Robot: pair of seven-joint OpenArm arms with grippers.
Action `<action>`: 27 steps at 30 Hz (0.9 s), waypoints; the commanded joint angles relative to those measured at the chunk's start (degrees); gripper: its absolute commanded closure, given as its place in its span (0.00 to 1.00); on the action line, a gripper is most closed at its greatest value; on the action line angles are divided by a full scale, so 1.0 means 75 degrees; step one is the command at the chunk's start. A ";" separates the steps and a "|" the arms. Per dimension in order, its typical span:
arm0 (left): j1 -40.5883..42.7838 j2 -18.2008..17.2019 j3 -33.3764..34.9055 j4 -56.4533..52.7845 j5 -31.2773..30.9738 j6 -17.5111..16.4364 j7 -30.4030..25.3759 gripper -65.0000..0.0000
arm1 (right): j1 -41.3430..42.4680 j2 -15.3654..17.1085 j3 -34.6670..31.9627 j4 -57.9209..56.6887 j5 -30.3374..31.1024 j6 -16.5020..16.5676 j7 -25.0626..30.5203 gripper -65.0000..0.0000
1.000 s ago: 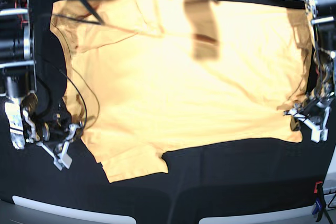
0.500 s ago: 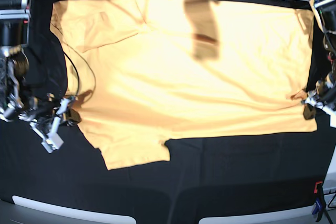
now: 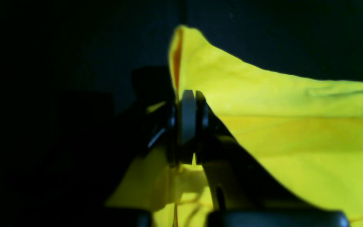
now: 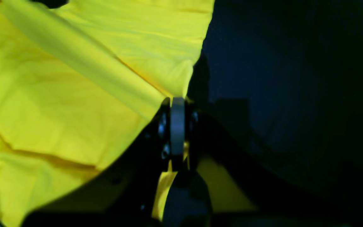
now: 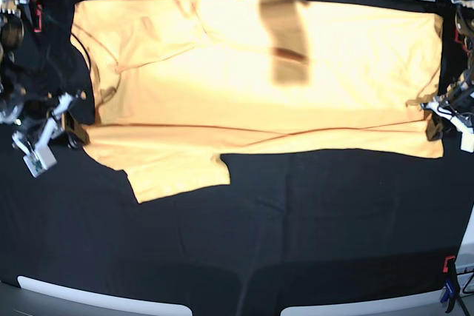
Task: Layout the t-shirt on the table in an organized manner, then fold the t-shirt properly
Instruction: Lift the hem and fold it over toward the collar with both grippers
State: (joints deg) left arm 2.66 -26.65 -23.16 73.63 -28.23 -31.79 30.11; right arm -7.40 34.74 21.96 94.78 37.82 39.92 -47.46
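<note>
**Both claws clamped on shirt edges, shirt spread wide across table**

T-shirt [image 5: 252,72] lies across the far half of the table [image 5: 311,234], pale orange-yellow, mostly flat. Long crease runs side to side just above the near edge, so a narrow band along that edge looks doubled or lifted. One sleeve [image 5: 178,175] sticks out toward the near side at base-view left. Neckline end sits at base-view left, hem end at base-view right. Dark shadow patch falls on the cloth near the top centre.

Left gripper [image 5: 444,112] at base-view right, at the shirt's near corner. Left wrist view: left gripper [image 3: 187,123], jaws pressed together, pinching a fold of the yellow cloth [image 3: 295,126], which rises to a peak just above the fingertips and runs off to the right. Black table cloth [image 3: 58,63] behind.

Right gripper [image 5: 55,120] at base-view left, beside the shirt's near-left edge. Right wrist view: right gripper [image 4: 177,126], jaws pressed together on the cloth edge; shirt [image 4: 74,94] fans out to the left with diagonal folds, a sliver of yellow showing below the fingers. Table [image 4: 295,94] dark on the right.

Red-and-black clamp [image 5: 448,268] at the table's near-right edge.
</note>
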 commanded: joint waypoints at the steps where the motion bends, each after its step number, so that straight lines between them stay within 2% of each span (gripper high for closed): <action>1: -0.0032 -0.0175 -0.0140 0.0160 -0.0108 -0.0023 -0.0181 1.00 | -0.0023 0.0172 0.0204 0.0172 0.0166 0.0010 0.0172 1.00; 6: 0.0248 -0.0175 -0.0720 0.0166 -0.0125 -0.0026 -0.0111 1.00 | -0.0688 0.0172 0.0615 0.0184 0.0221 0.0010 0.0175 1.00; 9: 0.0396 -0.0178 -0.1040 0.0169 -0.0478 -0.0070 0.0163 1.00 | -0.1026 0.0172 0.0688 0.0184 0.0221 0.0010 0.0175 1.00; 13: 0.0565 -0.0175 -0.1160 0.0169 -0.0685 -0.0699 0.0597 1.00 | -0.1399 0.0172 0.0685 0.0184 0.0213 0.0010 0.0166 1.00; 21: 0.1023 -0.0356 -0.1166 0.0169 -0.0679 -0.0688 0.0670 1.00 | -0.1906 0.0172 0.0699 0.0181 -0.0076 0.0010 0.0125 1.00; 27: 0.1163 -0.0501 -0.1166 0.0184 -0.0740 -0.0688 0.0702 1.00 | -0.2057 0.0172 0.0758 0.0184 0.0044 0.0010 0.0041 1.00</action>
State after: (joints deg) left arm 11.75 -28.75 -31.24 73.91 -33.23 -37.32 36.40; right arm -23.00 34.61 26.74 95.26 37.63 39.92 -47.68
